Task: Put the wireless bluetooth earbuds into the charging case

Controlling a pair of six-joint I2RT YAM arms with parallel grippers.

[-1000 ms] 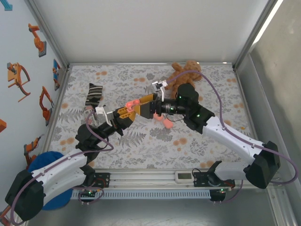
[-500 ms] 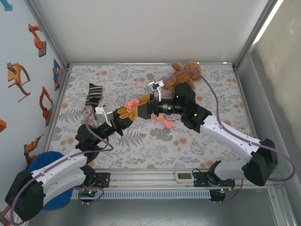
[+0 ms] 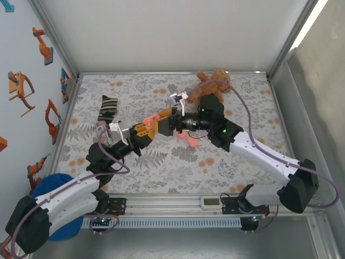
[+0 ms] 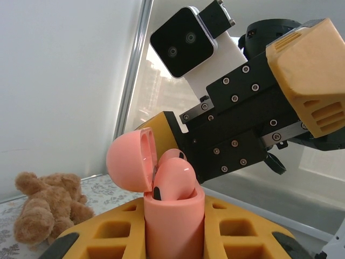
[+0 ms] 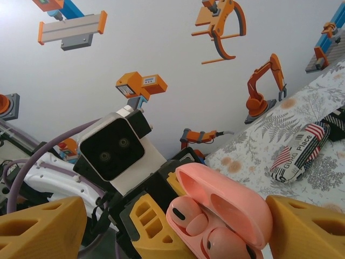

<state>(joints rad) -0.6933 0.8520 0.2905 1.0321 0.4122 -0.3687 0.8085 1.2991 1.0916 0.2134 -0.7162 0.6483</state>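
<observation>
My left fingers (image 3: 145, 127) are shut tight on the pink case (image 4: 173, 218). They hold it up over the middle of the bench (image 3: 161, 162). In my left wrist view the lid (image 4: 131, 162) is tipped open toward 10 o'clock. Two earbuds (image 5: 188, 215) sit side by side inside the case. My right fingers (image 3: 163, 115) point in from 3 o'clock. They stand wide, one on each side of the case. More pink things (image 3: 188, 139) lie on the bench at 4 o'clock from the case. A teddy bear (image 3: 213, 81) sits at 1 o'clock, and a striped sock (image 3: 106, 110) lies at 10 o'clock.
</observation>
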